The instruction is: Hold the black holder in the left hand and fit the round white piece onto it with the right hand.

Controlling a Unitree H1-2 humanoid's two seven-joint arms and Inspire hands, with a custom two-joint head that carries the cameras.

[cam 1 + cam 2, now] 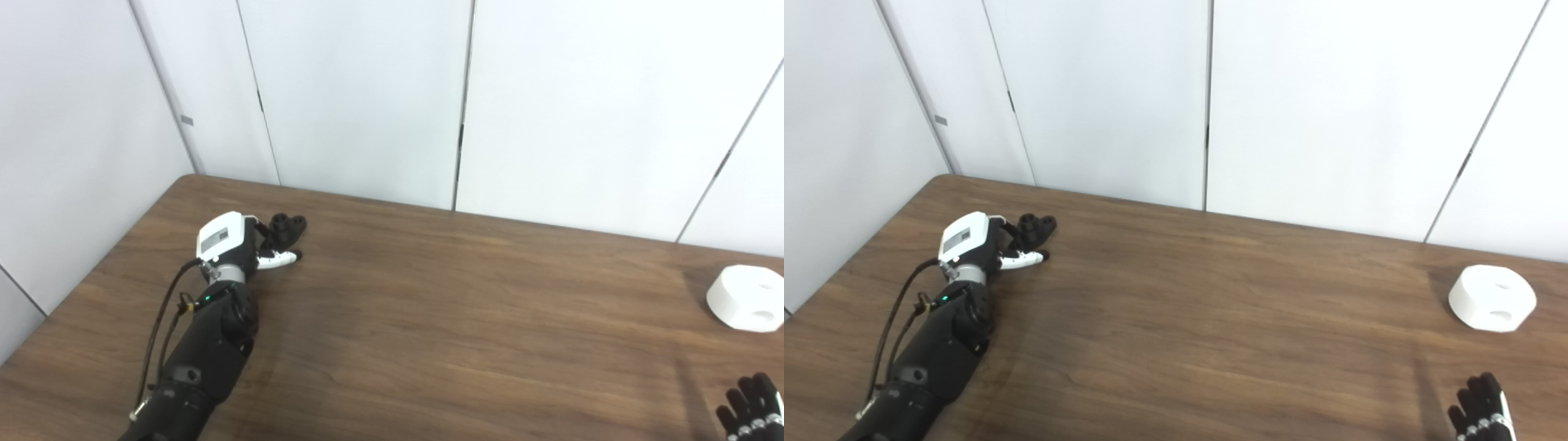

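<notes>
Worktop (429, 318) of brown wood grain is stretching wide and bare between the two hands, its far edge running along pale wall panels (355, 98) and its left corner sitting just beyond the left hand. The left hand (245, 242), white-backed on a black forearm, is pointing away from that corner, and its fingers are lying against the small black holder with round sockets on top (288, 225); the holder is sitting on the worktop between the thumb and the fingers. Whether the fingers are clamping it or only touching it cannot be told, since the back of the hand is hiding the palm side. The round white plastic piece with two oval holes (1492, 297) is resting on the worktop near the right edge, well apart from the holder and a little beyond the right hand (1482, 413). That hand is showing only black fingers at the bottom edge, spread apart, holding nothing and touching nothing.
</notes>
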